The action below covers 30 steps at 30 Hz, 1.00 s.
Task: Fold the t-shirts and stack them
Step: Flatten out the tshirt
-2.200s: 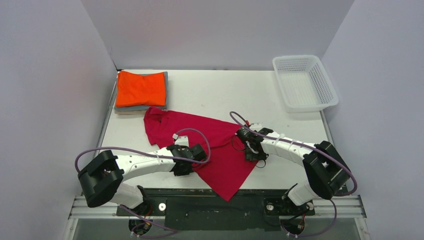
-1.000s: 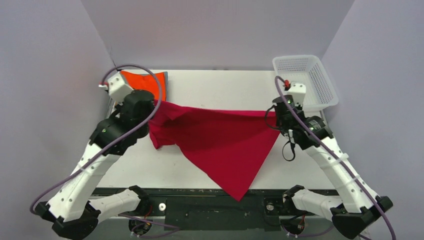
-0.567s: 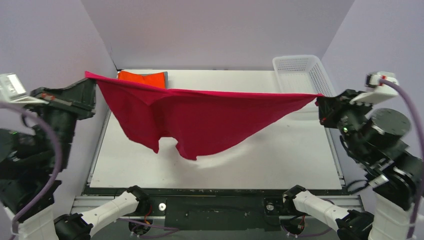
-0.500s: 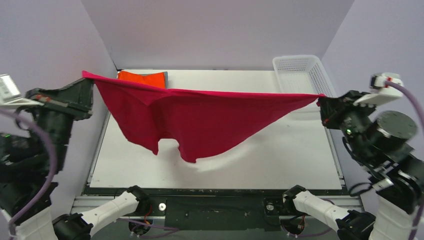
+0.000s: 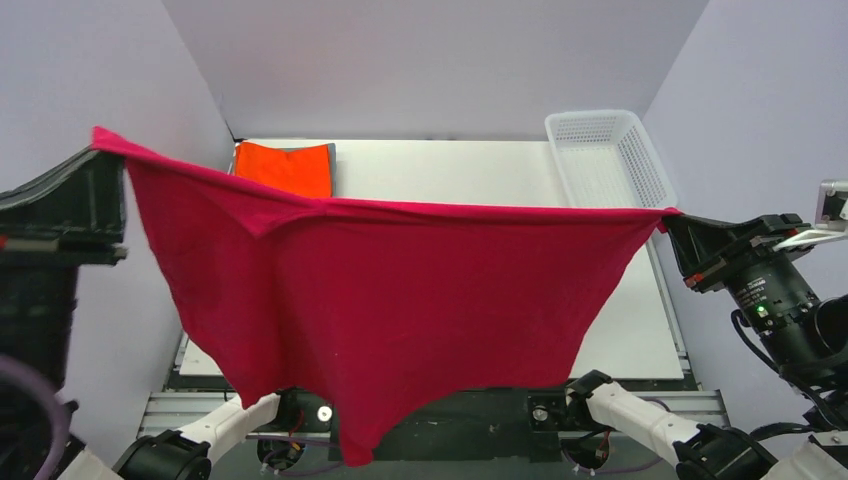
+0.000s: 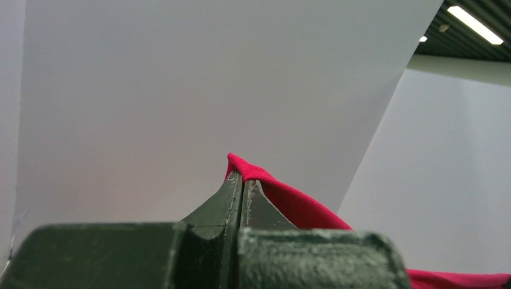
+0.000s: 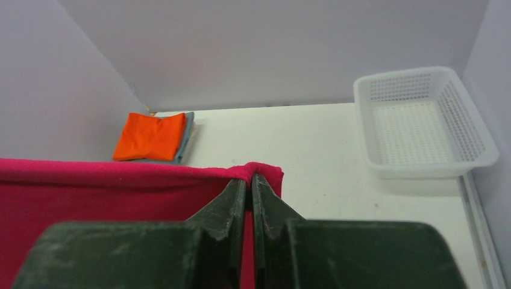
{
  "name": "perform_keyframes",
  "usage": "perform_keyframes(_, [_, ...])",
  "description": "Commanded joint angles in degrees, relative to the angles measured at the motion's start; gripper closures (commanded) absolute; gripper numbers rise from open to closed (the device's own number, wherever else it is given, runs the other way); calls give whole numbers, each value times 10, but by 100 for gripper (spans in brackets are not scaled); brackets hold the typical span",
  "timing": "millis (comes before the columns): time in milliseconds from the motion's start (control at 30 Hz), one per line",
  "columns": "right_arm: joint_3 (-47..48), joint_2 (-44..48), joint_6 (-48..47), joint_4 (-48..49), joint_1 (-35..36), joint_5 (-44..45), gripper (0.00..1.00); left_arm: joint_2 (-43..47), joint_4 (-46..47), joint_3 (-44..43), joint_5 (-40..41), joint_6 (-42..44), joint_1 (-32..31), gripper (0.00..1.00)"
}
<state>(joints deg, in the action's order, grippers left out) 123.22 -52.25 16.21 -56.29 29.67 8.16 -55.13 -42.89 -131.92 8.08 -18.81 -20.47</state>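
- Red tee [image 5: 400, 290] was held in the air as a wide sheet. It was stretched along its top edge between the two claws and hung clear of the tabletop [image 5: 440, 170], with its lowest tip drooped past the near edge in the top view.
- Left claw [image 6: 242, 183] was seen pinched tight on one upper corner of the cloth. Right claw [image 7: 249, 183] was clamped on the other corner, and a small tuft of red was shown past its tips.
- About two seconds earlier the garment had been lying crumpled on the tabletop with both claws low on it. Since then it had been lifted, pulled taut and raised towards the camera, so that much of the tabletop was hidden.
- Orange tee [image 5: 285, 168] was seen folded at the far left corner, on top of a grey-blue tee [image 7: 189, 129]. The basket [image 5: 597, 116] was seen at the far right.
- The spreading step was judged nearly done, with laying flat and folding yet to be begun. A slack pleat near the left corner was judged likely to need smoothing.
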Motion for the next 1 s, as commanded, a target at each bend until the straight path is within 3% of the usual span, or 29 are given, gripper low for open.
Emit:
perform_keyframes(0, [-49,-10,-6,12,-3,142,100,-39,43,93,38,2,11,100])
perform_keyframes(133, [-141,-61,-15,21,-4,283,100,-85,105,240,95,53,11,100])
perform_keyframes(233, [-217,-123,-9,30,-27,336,100,-155,171,358,107,60,11,100])
perform_keyframes(367, [-300,-243,-4,114,-110,213,100,-297,263,441,127,80,11,100])
perform_keyframes(500, [-297,-403,-15,192,-150,174,100,-499,220,338,174,97,10,100])
perform_keyframes(567, [-264,-507,-22,199,-156,195,95,-598,181,252,176,104,10,86])
perform_keyframes(600, [-252,-531,-27,199,-157,203,86,-659,150,222,179,104,9,71])
perform_keyframes(633, [-227,-571,-31,200,-158,214,81,-684,137,168,179,103,8,64])
perform_keyframes(667, [-215,-588,-35,200,-158,218,70,-728,114,143,180,103,7,42])
perform_keyframes(733, [-167,-630,-40,197,-160,228,57,-772,91,82,180,102,5,18])
perform_keyframes(867, [-138,-656,-37,190,-159,222,41,-798,72,17,194,94,4,14])
perform_keyframes(967, [-152,-623,-22,190,-159,203,29,-785,54,0,210,68,4,13])
